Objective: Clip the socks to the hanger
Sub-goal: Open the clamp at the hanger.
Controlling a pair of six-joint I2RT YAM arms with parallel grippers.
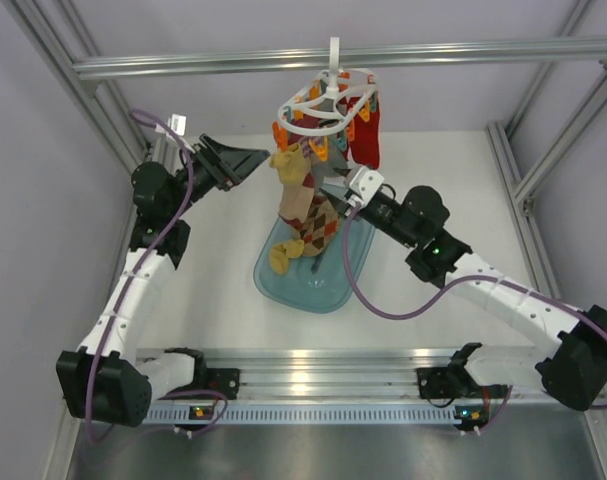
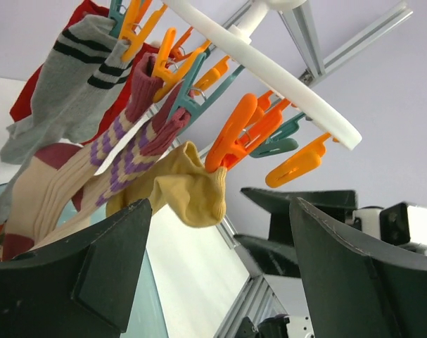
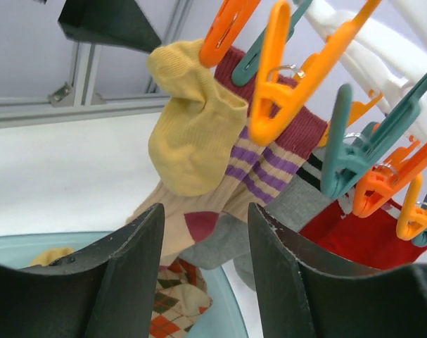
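White hanger point(image 2: 269, 70), one red sock point(image 1: 366, 135), one grey sock point(image 2: 65, 91)

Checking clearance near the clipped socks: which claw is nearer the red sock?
Right. The right claw is just below-left of the red sock in the top view; the left claw sits just left of the yellow sock, on the left side of the hanger.

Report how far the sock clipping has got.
Done: a yellow sock, a purple-striped sock, a grey sock and a red sock hang clipped on the hanger. In hand: nothing; the left gripper and right gripper are open and empty. Left: at least one loose sock, yellow, lying in the tray.
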